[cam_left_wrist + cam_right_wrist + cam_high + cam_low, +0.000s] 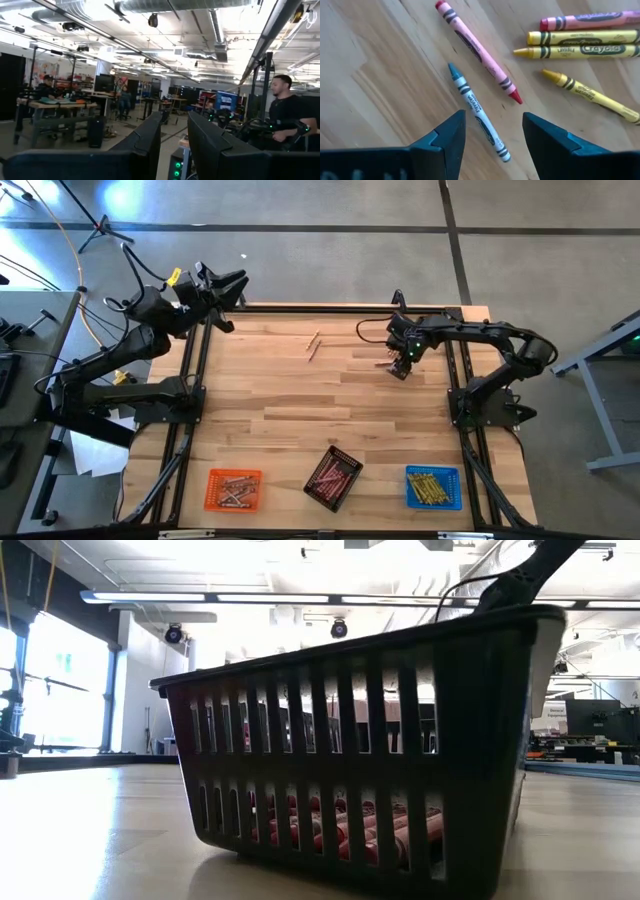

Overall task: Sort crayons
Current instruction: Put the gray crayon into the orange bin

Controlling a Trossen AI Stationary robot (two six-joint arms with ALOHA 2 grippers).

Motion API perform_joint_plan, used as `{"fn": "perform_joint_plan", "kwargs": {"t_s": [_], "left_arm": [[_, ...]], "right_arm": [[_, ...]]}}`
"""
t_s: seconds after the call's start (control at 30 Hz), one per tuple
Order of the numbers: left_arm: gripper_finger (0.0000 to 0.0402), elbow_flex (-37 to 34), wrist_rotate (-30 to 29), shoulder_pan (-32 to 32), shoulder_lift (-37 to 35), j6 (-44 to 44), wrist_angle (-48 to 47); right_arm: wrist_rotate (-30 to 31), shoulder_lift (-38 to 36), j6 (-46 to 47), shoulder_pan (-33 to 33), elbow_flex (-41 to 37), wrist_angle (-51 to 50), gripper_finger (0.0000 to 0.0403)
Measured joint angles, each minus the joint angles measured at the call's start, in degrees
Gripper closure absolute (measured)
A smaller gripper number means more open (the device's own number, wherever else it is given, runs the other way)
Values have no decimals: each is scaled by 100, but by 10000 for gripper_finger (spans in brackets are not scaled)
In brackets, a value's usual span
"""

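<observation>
Right wrist view: six crayons (477, 107).

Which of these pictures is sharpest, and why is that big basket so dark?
Right wrist view: sharpest, the printed label on the blue-tipped white-wrapped crayon is nearly readable between the open right tool fingers. Low view: the black slatted plastic tray looms close against bright ceiling lights, so it reads almost as a silhouette. High view: glare whitens the floor at top left. Left wrist view: room lit by overhead strips.

right claw (492, 132) hung over surface (300, 415) | one crayon (477, 112) lay between its fingers | second crayon (479, 51) just beyond | four more crayons (585, 42) off to one side
</observation>
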Motion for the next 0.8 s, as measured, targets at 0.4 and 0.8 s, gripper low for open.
{"fn": "perform_joint_plan", "kwargs": {"t_s": [0.4, 0.8], "left_arm": [[317, 0, -20, 0, 0, 95, -4], [317, 0, 2, -1, 0, 96, -23]], "right_arm": [[-123, 9, 45, -27, -383, 493, 221], [-286, 555, 353, -36, -326, 669, 254]]}}
